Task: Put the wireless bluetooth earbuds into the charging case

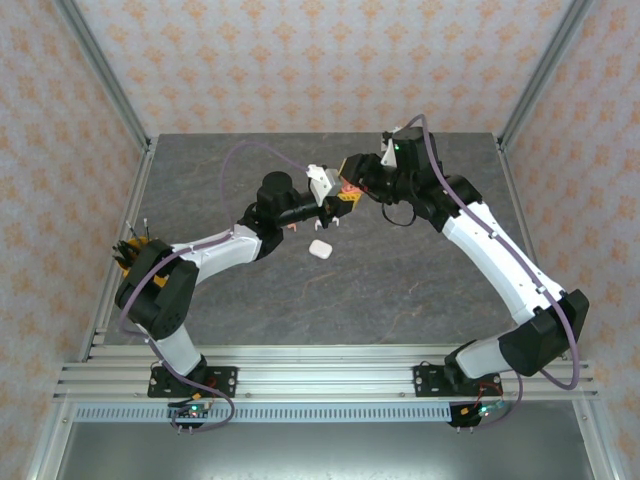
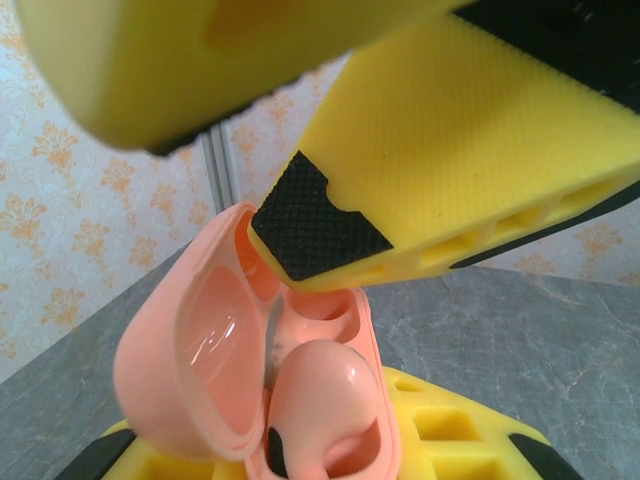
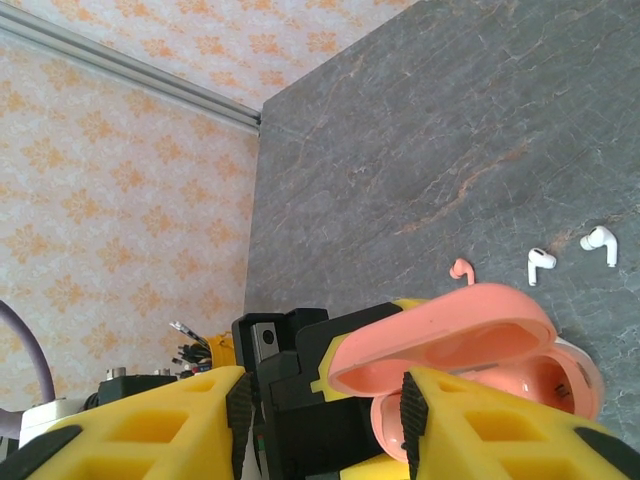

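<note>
**Left gripper holding open case as right finger touches its rim**

The left gripper (image 1: 343,203) is pinching the base of the coral case (image 2: 200,370), its fingers (image 2: 440,435) pressing close in against it. The case is standing open with its lid tilted back. One coral earbud (image 2: 325,390) is sitting in a socket, and the socket beside it is showing bare.

The right gripper (image 1: 352,188) is holding its fingers partly open with part of the case between them. One black-padded fingertip (image 2: 320,225) is touching the case's upper rim near the hinge.

Both arms are reaching in over mid-table and meeting there, the left stretching forward and to the right, the right arching over and to the left, with the case raised off the table (image 1: 400,290).

A loose earbud (image 3: 461,268), also coral, and two white earbuds (image 3: 541,264) (image 3: 600,238) are lying on the table beyond the case. A white case (image 1: 320,249) is lying near the grippers.
</note>
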